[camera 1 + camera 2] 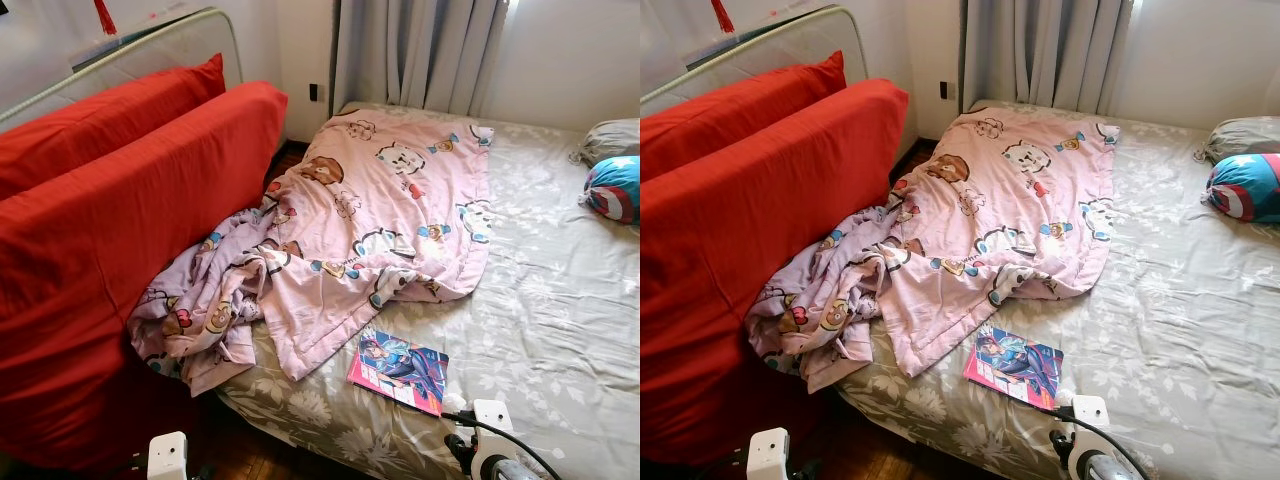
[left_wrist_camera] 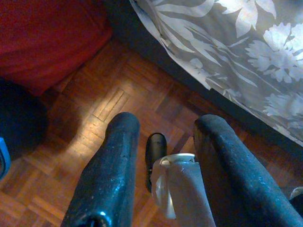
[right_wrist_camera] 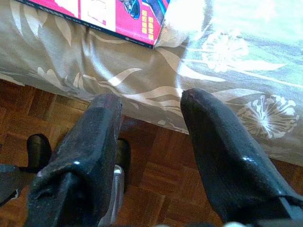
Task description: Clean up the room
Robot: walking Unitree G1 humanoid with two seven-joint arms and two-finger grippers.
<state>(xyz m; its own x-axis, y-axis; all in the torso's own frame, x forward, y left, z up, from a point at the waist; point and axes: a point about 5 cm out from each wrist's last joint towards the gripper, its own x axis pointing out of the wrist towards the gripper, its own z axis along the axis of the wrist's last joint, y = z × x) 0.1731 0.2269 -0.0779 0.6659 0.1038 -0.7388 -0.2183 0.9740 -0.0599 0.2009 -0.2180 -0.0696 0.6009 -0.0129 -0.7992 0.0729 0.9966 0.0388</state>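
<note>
Bed (image 1: 560, 300): rumpled pink quilt (image 1: 370, 220), magazine (image 1: 398, 370) near edge; both jaws spread, empty

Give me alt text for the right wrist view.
The right gripper, fingers open and empty, hangs above the parquet floor beside the bed's grey floral sheet. A pink magazine lies at the bed's edge.
</note>
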